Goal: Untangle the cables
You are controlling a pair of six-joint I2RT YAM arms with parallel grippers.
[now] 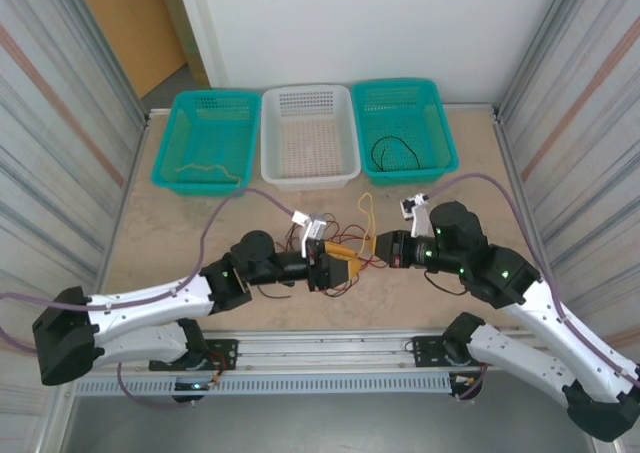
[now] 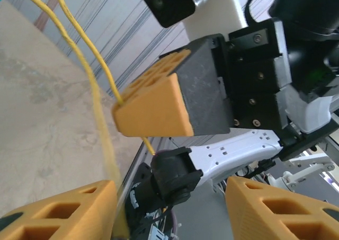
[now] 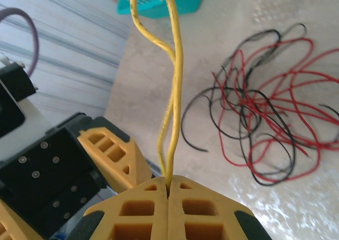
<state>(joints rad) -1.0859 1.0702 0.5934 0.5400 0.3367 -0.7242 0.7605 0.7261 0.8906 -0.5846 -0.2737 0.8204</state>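
left arm: white shell links, black joints, black block at the base, small green lights
right arm: same white links and black joints, green lights on the forearm
hoses: thin lavender-grey, one looping along each arm
left gripper: two orange-yellow wedge fingers with rectangular hollow pockets
right gripper: orange-yellow fingers with moulded pockets, black pads at the outer corners
gripper mount: black boxy block behind the fingers
screws: silvery round heads set in rows on the mount
camera housings: small, white, on each wrist
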